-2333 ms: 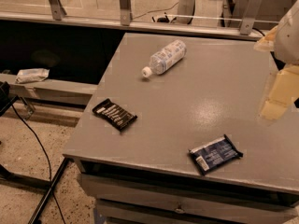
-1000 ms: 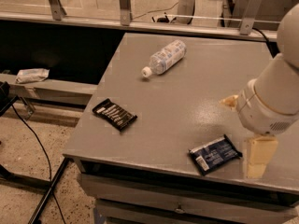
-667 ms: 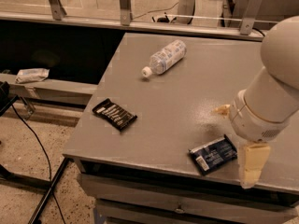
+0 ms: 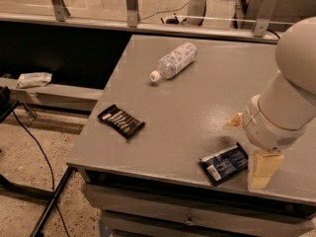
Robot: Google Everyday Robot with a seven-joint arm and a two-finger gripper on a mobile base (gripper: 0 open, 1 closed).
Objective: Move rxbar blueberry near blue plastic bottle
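Note:
The rxbar blueberry (image 4: 224, 163), a dark navy wrapper with a white patch at its near end, lies flat near the front right edge of the grey table (image 4: 197, 102). The blue plastic bottle (image 4: 174, 61) lies on its side at the back middle of the table, white cap pointing front-left. My gripper (image 4: 248, 146) hangs from the big white arm (image 4: 291, 93) just right of the bar. Its two cream fingers are spread apart, one (image 4: 260, 169) low beside the bar's right end, the other (image 4: 234, 120) behind the bar. It holds nothing.
A black wrapper with white stripes (image 4: 121, 121) lies near the table's front left edge. A metal rail with posts (image 4: 132, 4) runs behind the table. A low shelf with a crumpled white packet (image 4: 33, 79) is on the left, with cables on the floor.
The arm has swung from the table's right side down and forward to the bar, then shifted slightly left. The bar, bottle and black wrapper have not moved.

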